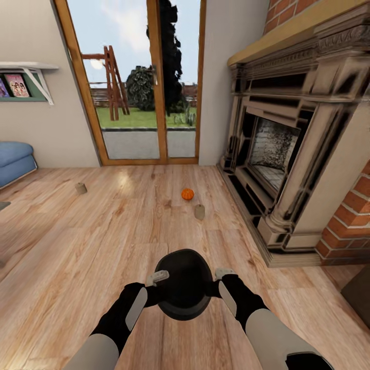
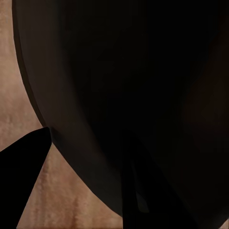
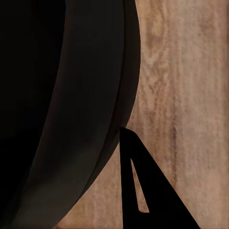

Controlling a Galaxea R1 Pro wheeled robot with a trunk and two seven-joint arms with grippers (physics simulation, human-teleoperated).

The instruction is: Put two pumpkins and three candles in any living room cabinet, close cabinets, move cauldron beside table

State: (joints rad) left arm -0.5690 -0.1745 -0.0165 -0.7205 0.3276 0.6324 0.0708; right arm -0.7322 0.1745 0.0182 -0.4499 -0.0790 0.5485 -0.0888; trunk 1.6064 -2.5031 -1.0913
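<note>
A: Head view, left to right: the left end effector is pressed to the rim of the black cauldron at nine o'clock, the right end effector at three o'clock. The pot sits between them, low over the wooden floor.

B: Are they clamped on it?

A: The left wrist view shows one dark finger outside the cauldron wall and another shape against it, so it looks clamped on the rim. On the right I cannot tell; one finger shows beside the cauldron.

B: How should the carry go?

A: My judgement: keep both arms level and moving together, so the pot doesn't twist out.

B: And the rest?

A: From the pot, a candle lies on the floor at eleven o'clock, near the blue sofa. A pumpkin lies at twelve, with a second candle just beside it, all well ahead. Behind them is the glass door; the fireplace stands at two o'clock.
</note>
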